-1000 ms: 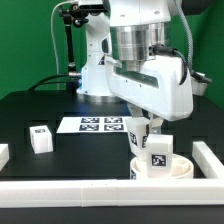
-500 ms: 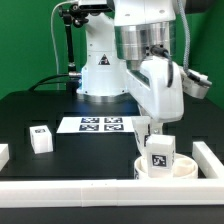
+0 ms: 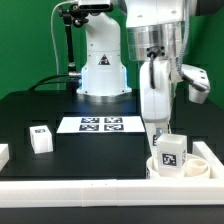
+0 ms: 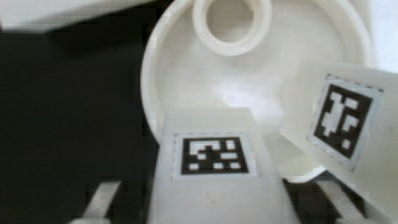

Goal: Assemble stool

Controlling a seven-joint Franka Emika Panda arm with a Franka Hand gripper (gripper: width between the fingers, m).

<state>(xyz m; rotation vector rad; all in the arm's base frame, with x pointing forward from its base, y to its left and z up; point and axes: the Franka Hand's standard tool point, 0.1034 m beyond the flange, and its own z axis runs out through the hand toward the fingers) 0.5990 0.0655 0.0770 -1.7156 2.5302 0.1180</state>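
The white round seat (image 3: 196, 169) lies near the table's front at the exterior view's right, close to the rail. One tagged leg (image 3: 170, 152) stands on it. My gripper (image 3: 160, 134) comes straight down just behind that leg. In the wrist view the gripper (image 4: 210, 197) is shut on a second leg (image 4: 215, 160), whose tag faces the camera, over the seat's inner face (image 4: 192, 88). The other leg (image 4: 350, 110) stands close beside it. A third leg (image 3: 41, 138) lies alone on the black table at the exterior view's left.
The marker board (image 3: 100, 124) lies flat mid-table. A long white rail (image 3: 70, 190) edges the front, with a side rail (image 3: 211, 154) right of the seat. A small white piece (image 3: 3, 153) shows at the left edge. The arm's base (image 3: 103, 70) rises behind.
The gripper has moved toward the exterior view's right with its leg. The seat and the leg standing on it have shifted right with it, closer to the side rail.
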